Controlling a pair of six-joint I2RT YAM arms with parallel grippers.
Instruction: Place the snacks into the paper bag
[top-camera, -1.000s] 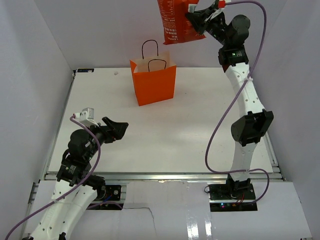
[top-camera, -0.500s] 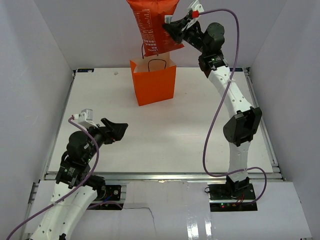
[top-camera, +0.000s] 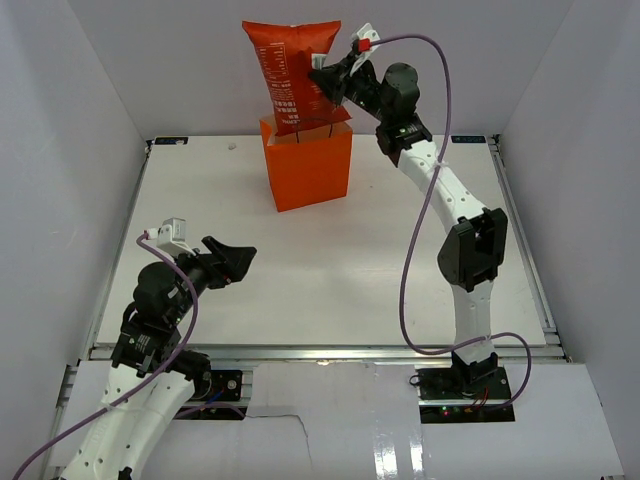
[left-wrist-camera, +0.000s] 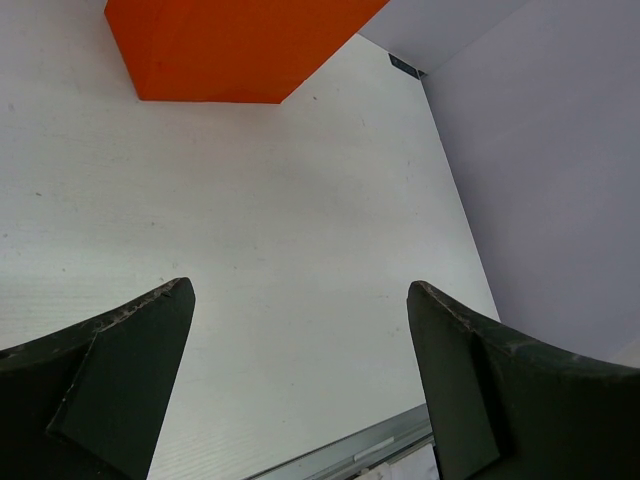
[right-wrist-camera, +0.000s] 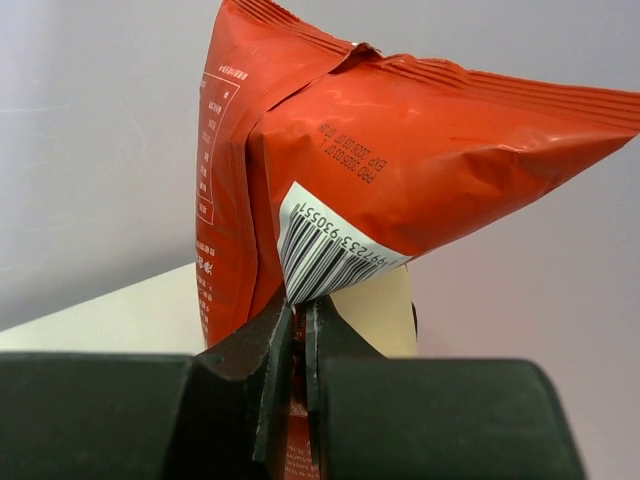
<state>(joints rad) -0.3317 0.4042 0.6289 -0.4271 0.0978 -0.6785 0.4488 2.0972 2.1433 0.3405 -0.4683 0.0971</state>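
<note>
Over the paper bag (top-camera: 310, 175), right gripper (top-camera: 323, 82) pinches the chip bag (top-camera: 288, 75).

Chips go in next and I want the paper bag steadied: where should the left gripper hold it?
Probably the front-left top rim of the paper bag, coming from the left, jaws straddling the wall. It stands upright, and the right gripper holds the chip bag over its mouth from the right.

Overhead holdings
We log one crinkly red chip bag (top-camera: 288, 75), pinched by right gripper (top-camera: 321, 81), over upright orange paper bag (top-camera: 310, 172).
</note>
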